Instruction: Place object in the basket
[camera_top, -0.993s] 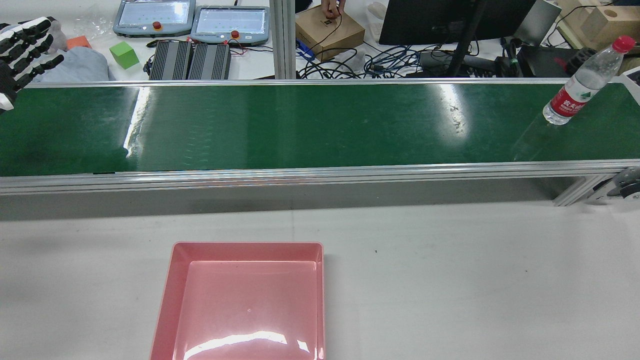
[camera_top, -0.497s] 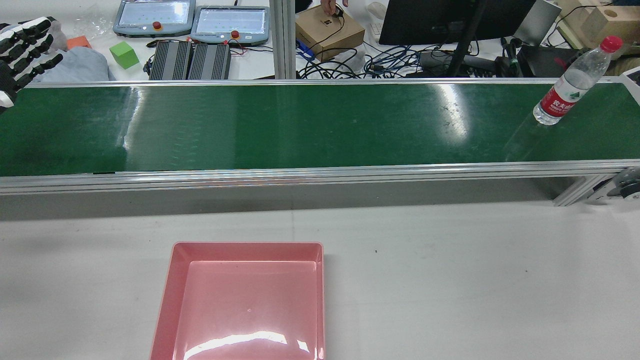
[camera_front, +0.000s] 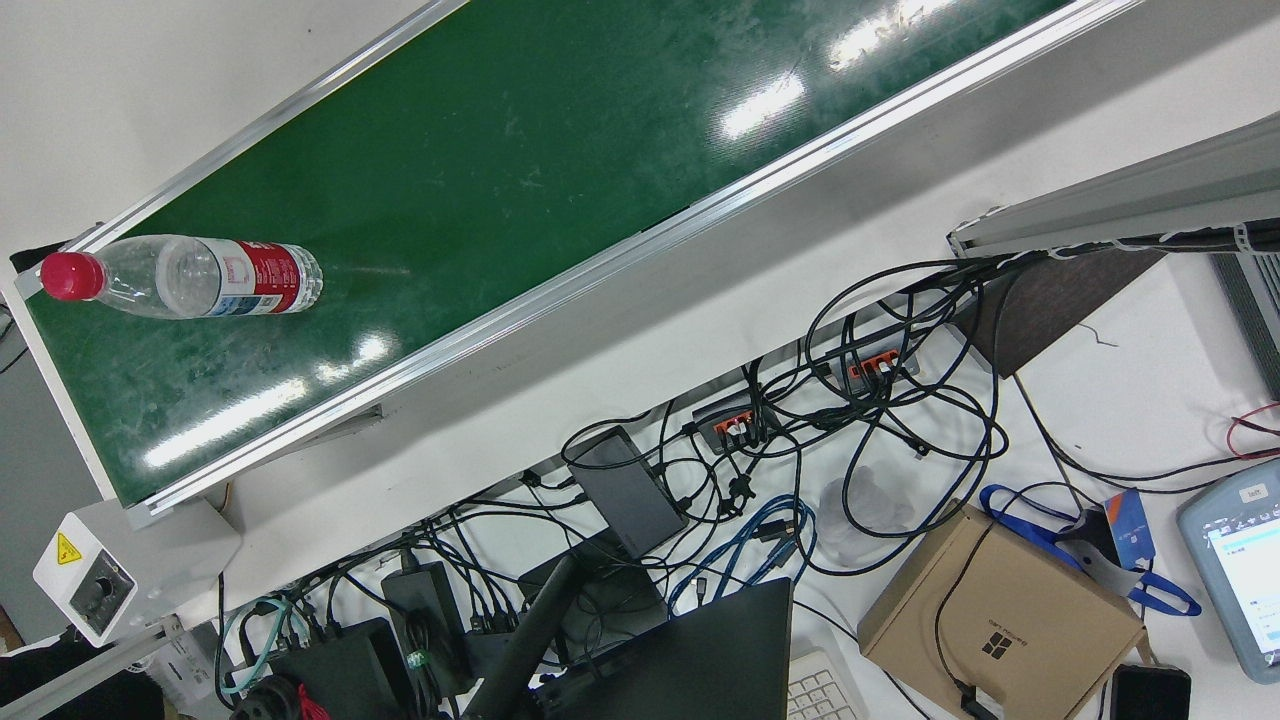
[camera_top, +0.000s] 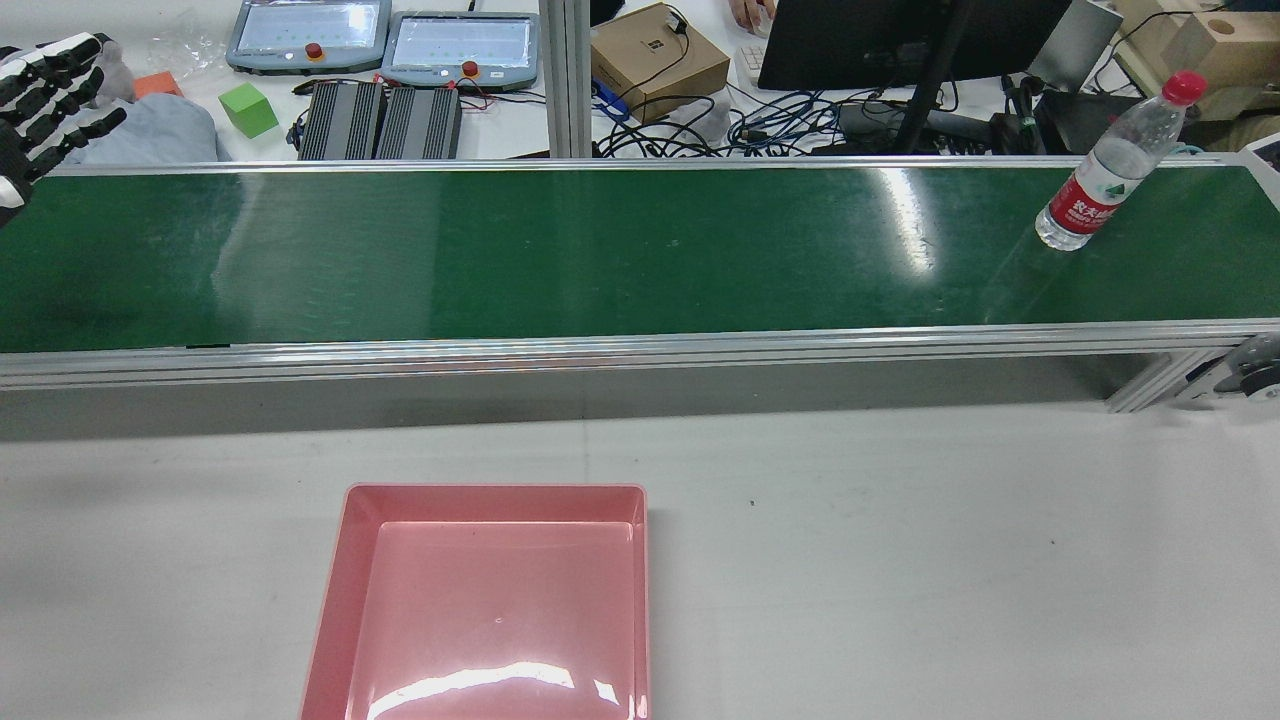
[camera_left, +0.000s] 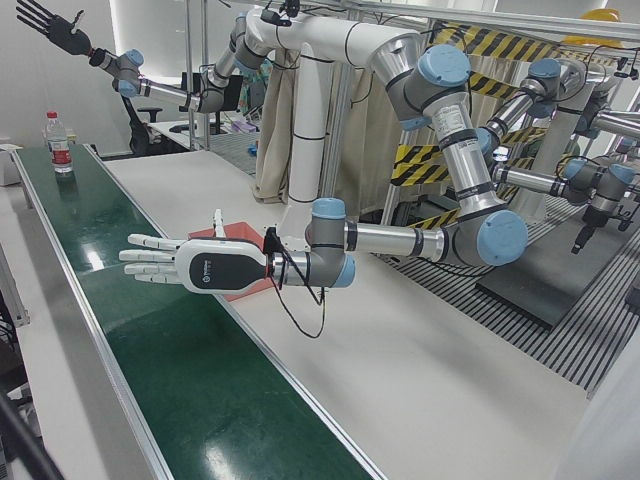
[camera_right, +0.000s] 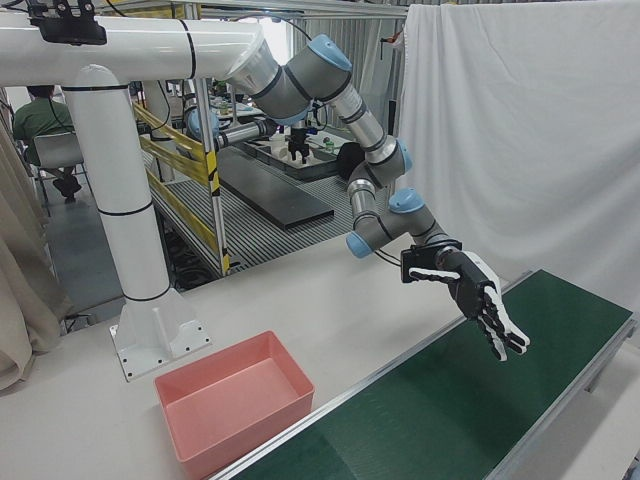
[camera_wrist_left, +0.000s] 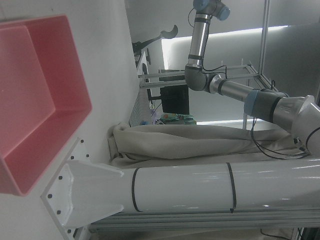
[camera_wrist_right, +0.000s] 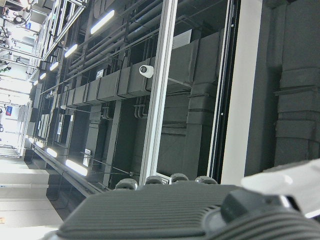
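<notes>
A clear water bottle (camera_top: 1095, 185) with a red cap and red label stands upright on the green conveyor belt (camera_top: 600, 250) near its right end in the rear view. The front view shows the same bottle (camera_front: 190, 277), and it appears far off in the left-front view (camera_left: 58, 142). The empty pink basket (camera_top: 495, 490) sits on the white table before the belt. My left hand (camera_left: 190, 262) hovers open over the belt's other end, fingers spread, far from the bottle; it also shows at the rear view's edge (camera_top: 40, 100). My right hand (camera_left: 45, 22) is raised high, open.
Behind the belt lie two teach pendants (camera_top: 385, 40), a green cube (camera_top: 247, 108), a cardboard box (camera_top: 657, 55), a monitor (camera_top: 900, 35) and tangled cables. The white pedestal (camera_right: 130, 230) stands behind the basket. Aluminium rails (camera_top: 640, 348) edge the belt.
The bottle has travelled leftward along the belt in the rear view, staying upright. My left hand has stayed in place.
</notes>
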